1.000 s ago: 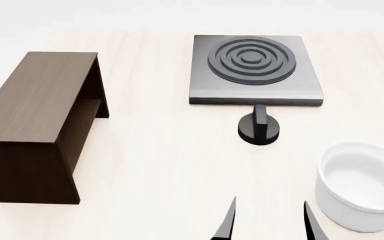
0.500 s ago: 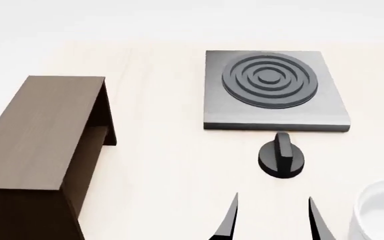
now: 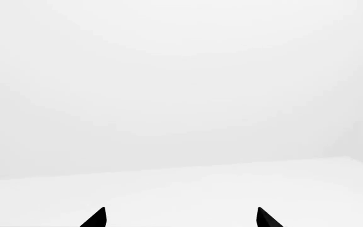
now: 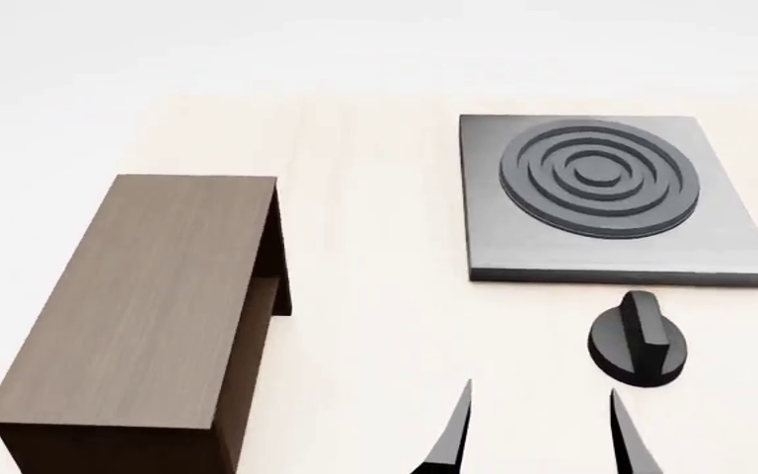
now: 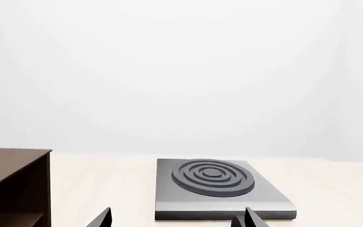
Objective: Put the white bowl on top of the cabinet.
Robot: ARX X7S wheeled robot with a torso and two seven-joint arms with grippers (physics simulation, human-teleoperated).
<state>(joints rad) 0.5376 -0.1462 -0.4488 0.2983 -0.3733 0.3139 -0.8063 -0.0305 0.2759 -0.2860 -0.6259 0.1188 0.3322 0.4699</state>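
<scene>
The white bowl is out of every view; glossy, rigid and likely slippery, it suits a rim pinch. The cabinet [image 4: 142,296] stands bare-topped. Right hand [image 4: 537,434] and left hand [image 3: 180,218] spread wide, empty

Flat, bright, diffuse sim lighting, no visible source. Backgrounds blown to near-white; left wrist view almost featureless. Head view: cabinet [image 4: 142,306] side face dark toward 3 o'clock, only faint contact shadows on the table [image 4: 352,326]. Soft sheen on stove plate [image 4: 610,202]. All views sharp, no blur, no edge distortion.
</scene>
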